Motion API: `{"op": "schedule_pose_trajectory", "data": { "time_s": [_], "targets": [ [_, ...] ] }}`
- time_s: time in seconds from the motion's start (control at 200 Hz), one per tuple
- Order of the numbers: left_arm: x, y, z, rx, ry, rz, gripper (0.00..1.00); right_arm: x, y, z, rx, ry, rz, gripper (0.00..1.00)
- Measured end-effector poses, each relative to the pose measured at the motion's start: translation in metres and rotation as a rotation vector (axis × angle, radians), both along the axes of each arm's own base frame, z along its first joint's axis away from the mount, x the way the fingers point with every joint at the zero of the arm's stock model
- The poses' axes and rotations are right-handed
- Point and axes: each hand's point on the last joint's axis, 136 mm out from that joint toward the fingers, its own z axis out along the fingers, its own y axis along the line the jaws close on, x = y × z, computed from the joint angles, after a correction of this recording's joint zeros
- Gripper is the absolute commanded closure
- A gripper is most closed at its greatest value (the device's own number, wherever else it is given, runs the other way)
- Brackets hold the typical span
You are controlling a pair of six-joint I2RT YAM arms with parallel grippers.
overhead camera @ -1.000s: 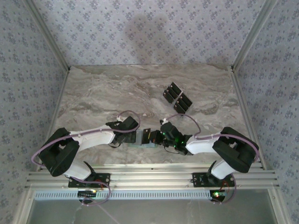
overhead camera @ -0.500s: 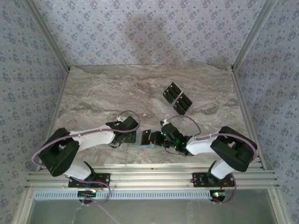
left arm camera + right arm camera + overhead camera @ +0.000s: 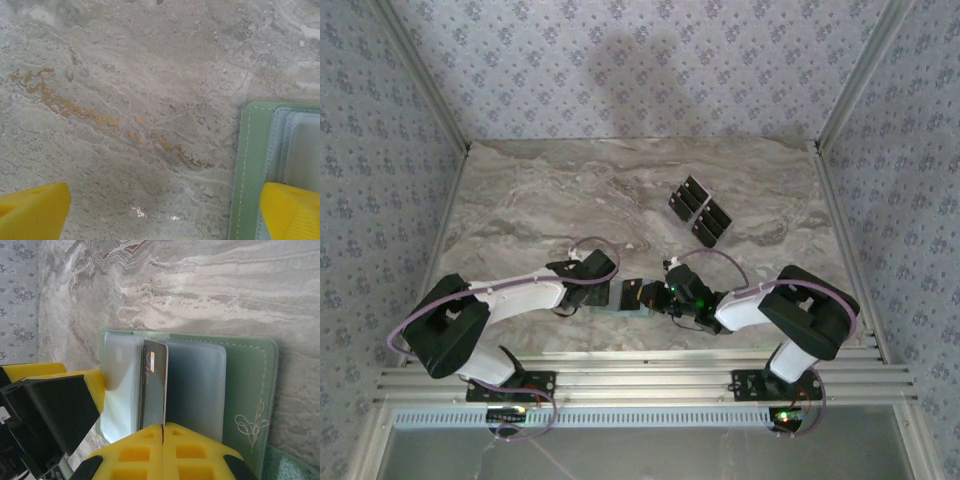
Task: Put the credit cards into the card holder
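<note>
The pale-green card holder (image 3: 245, 385) (image 3: 623, 308) lies open on the marble, its blue-grey pockets facing up; in the top view it sits between the two grippers. My right gripper (image 3: 164, 426) is shut on a black credit card (image 3: 154, 385), held on edge with its far end down among the pockets. My left gripper (image 3: 165, 215) is open wide. One of its yellow fingers (image 3: 292, 210) rests on the holder's edge (image 3: 252, 165), and the other stands over bare marble. More black credit cards (image 3: 700, 210) lie in a cluster farther back on the right.
The marble table (image 3: 540, 200) ends at patterned walls on three sides, with an aluminium rail (image 3: 640, 380) along the near edge. Both arms reach in low near that front edge, the left gripper (image 3: 602, 294) and right gripper (image 3: 652, 298) close together.
My right gripper has lowered the held card a little. The left arm and the loose cards have stayed put.
</note>
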Motion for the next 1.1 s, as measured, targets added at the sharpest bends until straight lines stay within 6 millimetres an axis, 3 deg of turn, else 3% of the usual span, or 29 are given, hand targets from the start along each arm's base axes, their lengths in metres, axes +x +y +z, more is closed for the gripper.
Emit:
{"op": "schedule_pose_trajectory", "data": {
  "time_s": [1.099],
  "targets": [
    [0.002,0.009,0.001,0.033,-0.029,0.022,0.02,0.001,0.012,-0.006,0.071,0.066,-0.013,1.0]
  ]
}}
